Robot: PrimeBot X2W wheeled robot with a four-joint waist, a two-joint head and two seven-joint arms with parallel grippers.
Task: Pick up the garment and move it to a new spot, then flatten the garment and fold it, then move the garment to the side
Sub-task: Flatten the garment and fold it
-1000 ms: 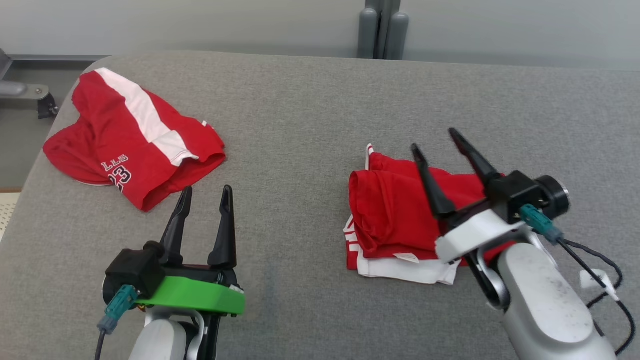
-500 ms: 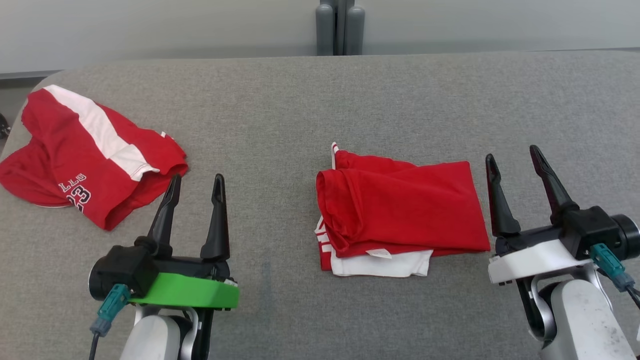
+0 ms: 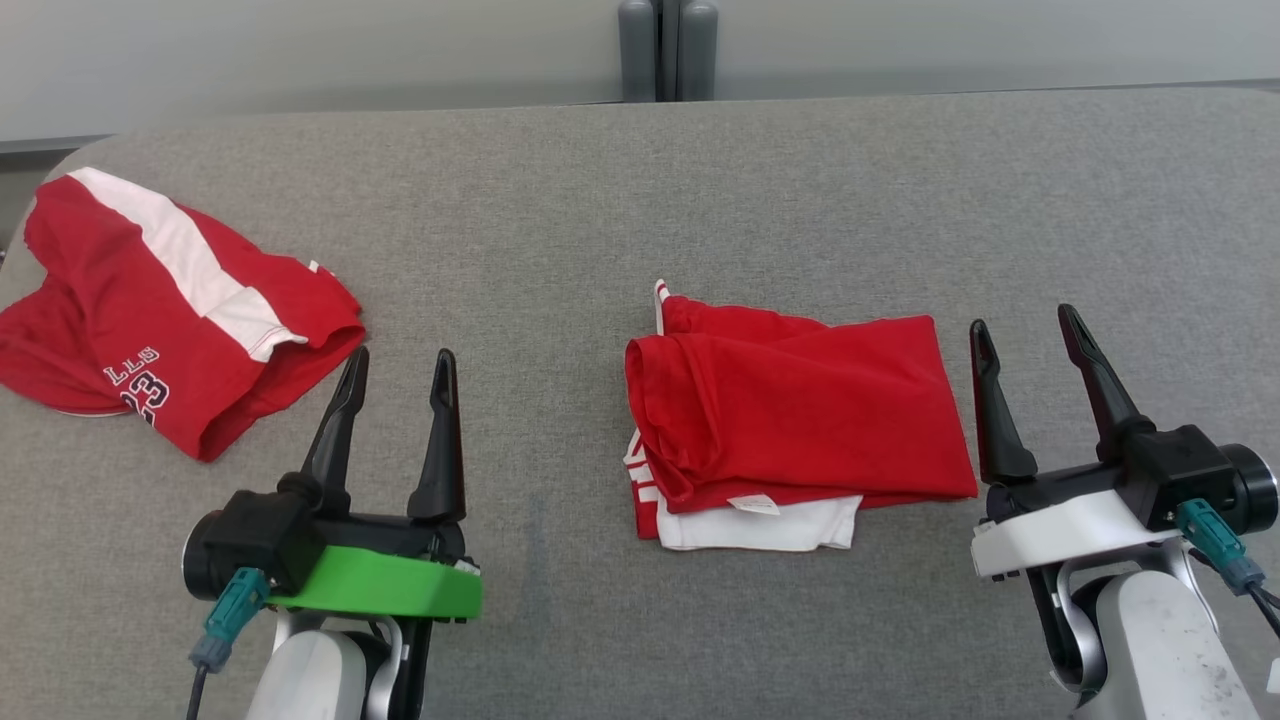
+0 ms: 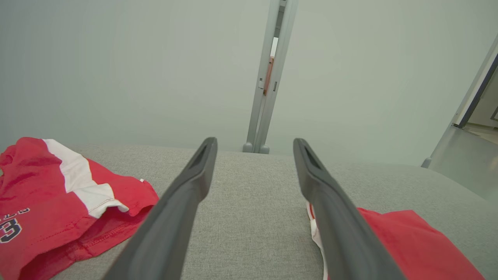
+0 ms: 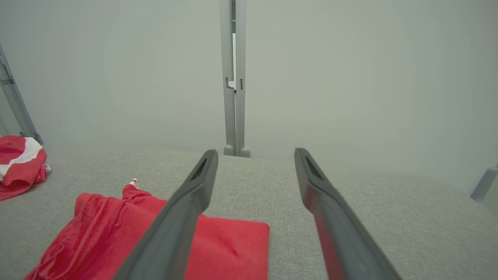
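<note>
While both grippers hover low over the near part of the table [image 3: 600,200], neither one holds anything. Left gripper [image 3: 402,353], on a green mount: fingers spread wide and pointing away from the robot, with bare grey fabric between them. The left wrist view shows the same gap [image 4: 254,140], with no cloth in it. Right gripper [image 3: 1022,318], on a white mount: fingers also spread and tilted slightly left, nothing between them. It has the same wide gap in its own wrist view [image 5: 255,151].

Folded garment [image 3: 800,420] lies flat near the table's middle, between the two grippers and closer to the right one. Its right edge is just beside the right gripper's inner finger, and I cannot tell if they touch. It is red on top, with a white layer and a small tag showing along the near edge and a striped bit at the left. The left wrist view has it at lower right [image 4: 408,241], partly behind a finger. The right wrist view has it at lower left [image 5: 229,241].

Crumpled garment [image 3: 170,320] sits at the table's left end, well apart from the folded one. It is red with a white stripe and dark "23" print, and its near edge is near the left gripper's fingertips. It is also seen at [image 4: 46,210] and [image 5: 17,163].

A grey post [image 3: 667,50] stands behind the table's far edge, against a pale wall.
</note>
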